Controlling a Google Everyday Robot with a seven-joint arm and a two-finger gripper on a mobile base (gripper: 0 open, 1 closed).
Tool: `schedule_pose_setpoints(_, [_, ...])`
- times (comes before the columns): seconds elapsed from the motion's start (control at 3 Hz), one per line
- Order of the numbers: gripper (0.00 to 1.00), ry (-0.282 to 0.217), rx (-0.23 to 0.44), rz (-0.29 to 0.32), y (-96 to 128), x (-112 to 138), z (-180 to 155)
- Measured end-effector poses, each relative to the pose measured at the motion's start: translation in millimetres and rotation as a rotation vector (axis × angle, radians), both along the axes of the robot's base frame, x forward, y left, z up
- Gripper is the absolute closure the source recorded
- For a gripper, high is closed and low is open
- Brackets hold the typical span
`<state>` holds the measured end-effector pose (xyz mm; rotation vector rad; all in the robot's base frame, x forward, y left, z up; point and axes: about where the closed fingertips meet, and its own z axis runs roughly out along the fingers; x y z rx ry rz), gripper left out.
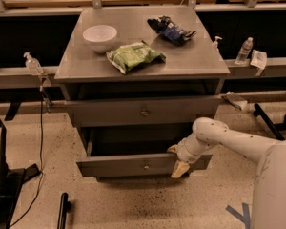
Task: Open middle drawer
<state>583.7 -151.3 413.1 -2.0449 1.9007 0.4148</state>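
A grey cabinet stands on a speckled floor. On its top are a white bowl at 10 o'clock, a green bag in the middle and a dark blue bag at 1 o'clock. The middle drawer sticks out part way. The gripper touches the drawer front at its 3 o'clock end. The white arm comes in from 4 o'clock.

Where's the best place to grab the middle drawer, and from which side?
Take the top edge of the middle drawer at its front panel, coming from above and in front. The drawer stands pulled out, so that edge is exposed with open space behind it. It probably offers more hold than the small round centre knob. The gripper is at the panel's right end.
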Motion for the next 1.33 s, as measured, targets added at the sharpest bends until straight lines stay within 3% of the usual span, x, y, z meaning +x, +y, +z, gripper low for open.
schedule_pose_setpoints(0.67, [0.37,-0.026,0.034,0.030,5,-11,21])
schedule_pose_setpoints(1.0, [0.38,-0.102,0.080,0.058,14,-14,55])
schedule_pose_setpoints(1.33, [0.38,-0.191,0.114,0.026,13,-10,89])
